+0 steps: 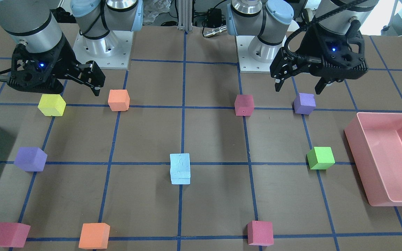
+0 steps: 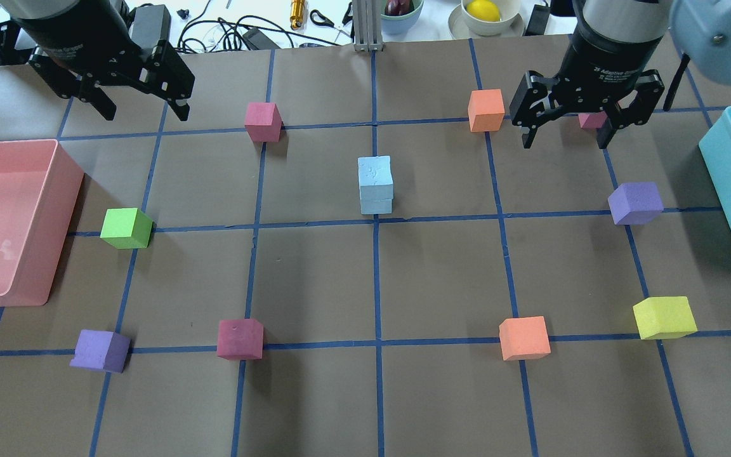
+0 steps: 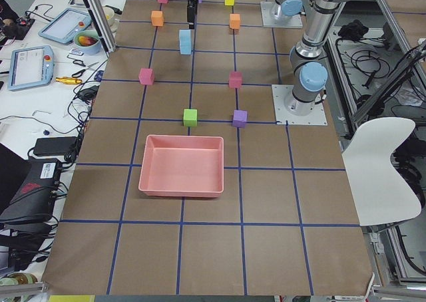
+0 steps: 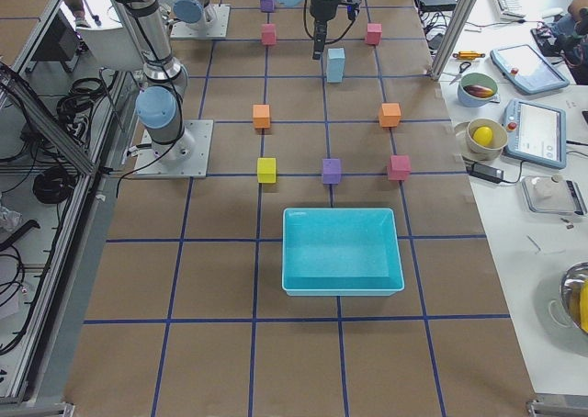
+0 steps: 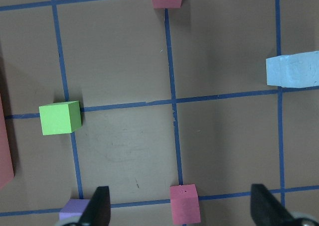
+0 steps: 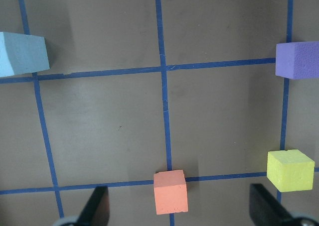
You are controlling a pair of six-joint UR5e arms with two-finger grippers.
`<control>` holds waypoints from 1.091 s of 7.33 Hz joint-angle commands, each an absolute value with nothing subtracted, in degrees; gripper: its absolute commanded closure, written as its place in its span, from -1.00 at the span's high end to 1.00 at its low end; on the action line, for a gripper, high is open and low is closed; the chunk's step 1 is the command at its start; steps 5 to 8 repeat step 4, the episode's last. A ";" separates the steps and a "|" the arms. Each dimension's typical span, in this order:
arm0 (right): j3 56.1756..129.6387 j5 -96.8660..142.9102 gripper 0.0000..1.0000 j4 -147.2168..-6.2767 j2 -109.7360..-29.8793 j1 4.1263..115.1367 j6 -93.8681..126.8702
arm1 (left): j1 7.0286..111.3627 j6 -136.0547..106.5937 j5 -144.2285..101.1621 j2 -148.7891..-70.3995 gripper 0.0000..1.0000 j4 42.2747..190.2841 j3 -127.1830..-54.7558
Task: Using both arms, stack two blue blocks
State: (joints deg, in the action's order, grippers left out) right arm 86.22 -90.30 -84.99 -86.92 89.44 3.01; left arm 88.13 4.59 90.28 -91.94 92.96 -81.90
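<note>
**A:** Blue blocks (image 2: 375, 184) look stacked already, one on top of the other, fairly square.

**B:** Agreed, I'd judge nothing's left to do. The stack stands between the two pairs of fingers, well apart from both.

**A:** And the pose?

**B:** Left gripper (image 2: 145, 113) and right gripper (image 2: 565, 141) hang raised above the table (image 2: 315, 393), pointing down, each on its own side. Fingers are spread wide, holding nothing, touching nothing.

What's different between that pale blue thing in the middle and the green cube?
The pale blue stack is two blocks, one on the other, so it stands taller; the green cube is single. The blue faces look dented, the green smooth. The blue stack sits mid-table, the green cube near the pink bin. Each blue block seems the green cube's size.
</note>
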 commanded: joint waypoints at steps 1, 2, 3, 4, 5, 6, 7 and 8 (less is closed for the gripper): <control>86.22 -90.44 1.00 -85.08 -86.92 89.38 2.64 | 88.24 1.67 90.53 -91.23 1.00 89.40 -83.76; 86.22 -90.44 1.00 -85.08 -86.84 89.38 2.64 | 88.24 1.50 90.27 -91.32 1.00 89.30 -83.67; 86.22 -90.44 1.00 -84.99 -86.84 89.38 2.72 | 88.24 1.15 90.09 -92.10 1.00 89.04 -83.41; 86.22 -90.44 1.00 -84.90 -86.84 89.38 2.81 | 88.24 1.32 90.26 -91.59 1.00 88.95 -83.76; 86.22 -90.44 1.00 -84.90 -86.84 89.38 2.81 | 88.24 1.32 90.26 -91.59 1.00 88.95 -83.76; 86.22 -90.44 1.00 -84.90 -86.84 89.38 2.81 | 88.24 1.32 90.26 -91.59 1.00 88.95 -83.76; 86.22 -90.44 1.00 -84.90 -86.84 89.38 2.81 | 88.24 1.32 90.26 -91.59 1.00 88.95 -83.76; 86.22 -90.44 1.00 -84.90 -86.84 89.38 2.81 | 88.24 1.32 90.26 -91.59 1.00 88.95 -83.76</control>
